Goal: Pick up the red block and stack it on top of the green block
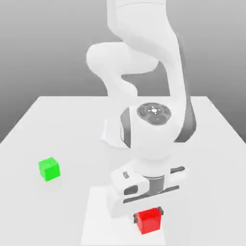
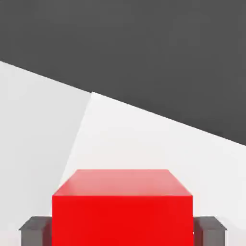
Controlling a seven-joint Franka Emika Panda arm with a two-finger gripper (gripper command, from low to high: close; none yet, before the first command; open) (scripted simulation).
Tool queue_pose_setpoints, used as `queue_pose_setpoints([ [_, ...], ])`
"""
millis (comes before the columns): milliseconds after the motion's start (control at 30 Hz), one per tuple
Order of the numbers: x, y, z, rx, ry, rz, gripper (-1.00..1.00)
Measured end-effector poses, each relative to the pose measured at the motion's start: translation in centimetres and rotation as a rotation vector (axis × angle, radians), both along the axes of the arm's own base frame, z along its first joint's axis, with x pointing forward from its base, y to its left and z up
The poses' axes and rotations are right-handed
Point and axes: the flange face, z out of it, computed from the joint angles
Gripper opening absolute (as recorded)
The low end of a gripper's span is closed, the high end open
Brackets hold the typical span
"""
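Note:
The red block (image 1: pixel 148 221) sits low on the white table near its front edge, between the dark fingertips of my gripper (image 1: pixel 148 215). In the hand view the red block (image 2: pixel 122 209) is large and close, with a dark finger (image 2: pixel 33 230) pressed against each side, so my gripper (image 2: pixel 122 230) is shut on it. The green block (image 1: pixel 49 168) rests alone on the table toward the exterior view's left, well apart from the red block.
The white table (image 1: pixel 62 120) spreads around both blocks. The arm's base stands behind the gripper at the table's middle. A brighter white patch (image 1: pixel 101 216) lies on the table under the hand.

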Motion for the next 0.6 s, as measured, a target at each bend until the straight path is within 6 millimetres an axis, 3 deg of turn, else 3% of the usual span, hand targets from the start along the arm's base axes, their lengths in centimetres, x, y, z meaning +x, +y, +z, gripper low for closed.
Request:
queue_pose_setpoints([
  [100,0.0,0.0,0.1,0.0,0.0,0.0,-1.0],
  [267,0.0,0.0,5.3,0.0,0.0,0.0,-1.0],
  [333,-0.5,-3.7,6.7,-0.016,-0.003,-0.023,-1.0],
  [400,-1.7,-10.2,7.8,-0.034,-0.004,-0.092,-1.0],
  [500,-5.2,-17.9,8.9,-0.052,0.0,-0.161,-1.0],
  [600,-9.1,-22.5,9.7,-0.054,0.005,-0.18,-1.0],
])
